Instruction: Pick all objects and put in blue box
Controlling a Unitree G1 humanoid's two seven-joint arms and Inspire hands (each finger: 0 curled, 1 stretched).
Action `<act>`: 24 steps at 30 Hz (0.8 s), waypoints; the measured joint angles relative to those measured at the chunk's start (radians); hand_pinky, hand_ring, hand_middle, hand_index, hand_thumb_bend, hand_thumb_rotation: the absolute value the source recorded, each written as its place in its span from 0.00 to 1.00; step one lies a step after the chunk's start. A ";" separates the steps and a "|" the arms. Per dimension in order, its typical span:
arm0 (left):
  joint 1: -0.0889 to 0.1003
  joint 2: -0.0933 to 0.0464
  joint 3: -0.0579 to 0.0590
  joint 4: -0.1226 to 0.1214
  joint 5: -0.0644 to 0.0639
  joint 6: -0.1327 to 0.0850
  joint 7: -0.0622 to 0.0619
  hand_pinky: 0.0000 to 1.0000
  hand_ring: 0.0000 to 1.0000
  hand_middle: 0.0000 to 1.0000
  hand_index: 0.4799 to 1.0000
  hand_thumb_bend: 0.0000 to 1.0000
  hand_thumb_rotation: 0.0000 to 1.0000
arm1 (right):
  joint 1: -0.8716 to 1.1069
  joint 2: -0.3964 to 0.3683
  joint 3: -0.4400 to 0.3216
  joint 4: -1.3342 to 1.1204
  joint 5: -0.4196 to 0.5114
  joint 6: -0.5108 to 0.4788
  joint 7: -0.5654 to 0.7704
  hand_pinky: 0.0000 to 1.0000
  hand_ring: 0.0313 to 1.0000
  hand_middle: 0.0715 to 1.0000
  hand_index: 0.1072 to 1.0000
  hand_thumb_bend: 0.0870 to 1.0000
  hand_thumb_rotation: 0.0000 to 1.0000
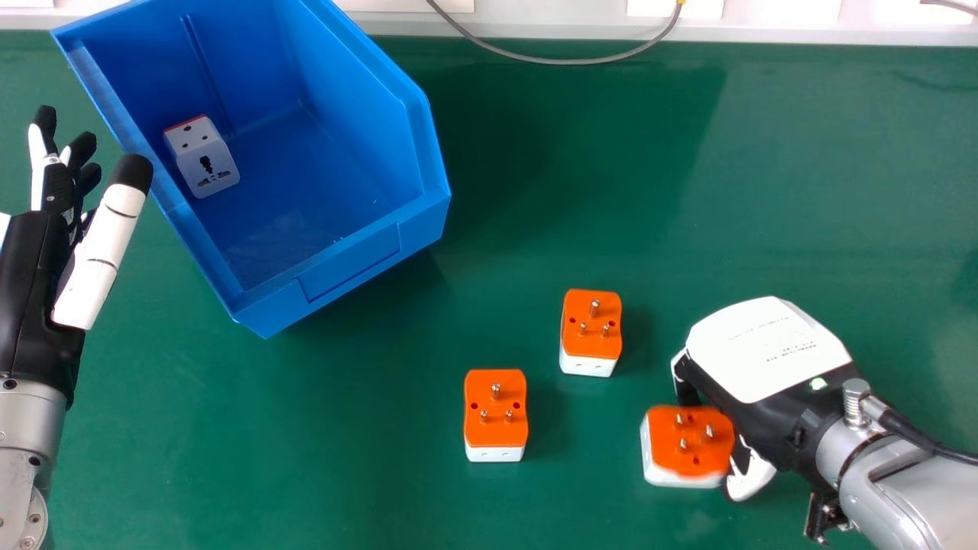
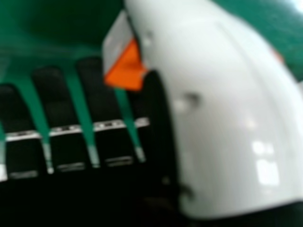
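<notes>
In the head view my right hand is low at the right, palm down, beside an orange and white plug adapter. In the right hand view that adapter shows between the thumb and the straight fingers of my right hand; whether they press on it cannot be told. Two more adapters stand pins up on the table, one at centre, one farther back. A white adapter lies inside the blue box. My left hand is open, left of the box.
The green table extends around the adapters and between my hands. The blue box sits at the back left, its near corner toward the middle. A grey cable loops over the far table edge.
</notes>
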 measured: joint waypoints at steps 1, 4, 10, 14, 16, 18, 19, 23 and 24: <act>0.000 0.000 0.000 0.000 0.000 0.000 0.000 0.90 0.97 0.98 0.97 0.73 0.95 | 0.000 0.002 0.000 0.002 0.000 0.003 0.002 0.25 0.35 0.40 0.47 0.46 0.00; 0.000 0.002 0.000 0.002 0.000 0.000 0.000 0.90 0.97 0.98 0.97 0.73 0.95 | -0.009 0.018 0.000 0.009 0.002 0.024 0.029 0.24 0.35 0.40 0.48 0.46 0.00; 0.000 0.004 0.000 0.002 0.000 0.000 0.000 0.90 0.96 0.98 0.96 0.72 0.95 | -0.018 0.054 -0.005 0.012 0.037 0.080 0.058 0.30 0.38 0.46 0.45 0.46 0.00; 0.000 0.005 0.000 0.004 0.000 -0.001 0.000 0.90 0.96 0.98 0.96 0.73 0.95 | -0.017 0.065 -0.014 0.012 0.062 0.086 0.045 0.31 0.38 0.48 0.44 0.46 0.00; 0.000 0.005 0.000 0.007 0.000 -0.004 0.000 0.90 0.96 0.98 0.96 0.74 0.96 | -0.016 0.069 -0.023 0.011 0.077 0.086 0.026 0.32 0.39 0.48 0.44 0.46 0.00; 0.000 0.005 0.000 0.011 0.000 -0.013 0.000 0.90 0.96 0.98 0.96 0.74 0.95 | -0.010 0.070 -0.031 -0.003 0.089 0.087 0.019 0.30 0.38 0.48 0.45 0.46 0.00; -0.001 0.005 0.000 0.017 -0.001 -0.018 0.000 0.90 0.96 0.98 0.96 0.74 0.95 | -0.007 0.071 -0.035 -0.013 0.094 0.088 0.018 0.30 0.37 0.48 0.46 0.46 0.00; -0.006 0.005 -0.001 0.040 -0.005 -0.019 -0.002 0.90 0.96 0.98 0.96 0.70 0.95 | 0.004 0.072 -0.059 -0.079 0.125 0.101 0.033 0.25 0.35 0.47 0.47 0.46 0.00; -0.007 0.005 -0.001 0.043 -0.009 -0.018 -0.002 0.91 0.96 0.98 0.96 0.67 0.94 | 0.009 0.071 -0.069 -0.110 0.130 0.103 0.041 0.22 0.35 0.46 0.47 0.46 0.00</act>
